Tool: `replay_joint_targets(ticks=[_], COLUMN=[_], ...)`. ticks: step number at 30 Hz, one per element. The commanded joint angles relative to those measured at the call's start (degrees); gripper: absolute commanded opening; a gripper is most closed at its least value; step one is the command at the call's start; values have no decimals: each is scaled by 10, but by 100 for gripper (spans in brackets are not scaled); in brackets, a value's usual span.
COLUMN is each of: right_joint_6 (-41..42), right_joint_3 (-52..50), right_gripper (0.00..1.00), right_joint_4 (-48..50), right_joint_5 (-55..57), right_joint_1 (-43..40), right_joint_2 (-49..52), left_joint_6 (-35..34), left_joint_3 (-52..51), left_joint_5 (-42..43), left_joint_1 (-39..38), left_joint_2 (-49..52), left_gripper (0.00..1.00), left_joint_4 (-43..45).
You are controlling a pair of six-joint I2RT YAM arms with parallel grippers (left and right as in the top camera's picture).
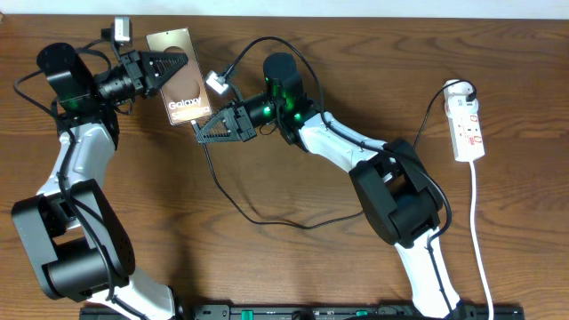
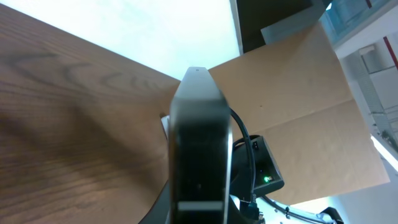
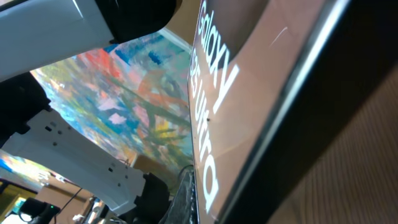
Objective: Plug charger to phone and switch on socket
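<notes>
Left gripper (image 1: pixel 178 62) clamped on the phone (image 1: pixel 184 96); right gripper (image 1: pixel 201 133) closed on the charger (image 1: pixel 233 200) end, just beside the phone's lower edge; socket (image 1: pixel 468 129) well right of the phone.

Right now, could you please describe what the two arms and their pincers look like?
Both the left arm and right arm have glossy white link shells between bulky black joint housings, with thin black cables looping alongside. A green light glows near the right wrist. The left pincer and right pincer are black, tapered, lattice-like fingers, each with a small pale camera block beside it.
</notes>
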Motion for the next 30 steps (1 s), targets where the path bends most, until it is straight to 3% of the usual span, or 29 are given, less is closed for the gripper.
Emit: replay_joint_targets(ticks=[1, 15, 30], right_joint_6=[2, 4, 33], right_joint_3=[2, 2, 2], right_gripper=[1, 1, 1], right_joint_4=[2, 2, 2], right_joint_5=[2, 9, 106], right_joint_1=[2, 1, 1], right_joint_2=[3, 3, 3], left_joint_6=[17, 3, 3], left_joint_3=[5, 5, 5], left_joint_5=[30, 35, 34], left_joint_1=[-6, -6, -6], left_joint_2=[0, 0, 0], left_gripper=[7, 7, 7], left_joint_4=[5, 4, 5])
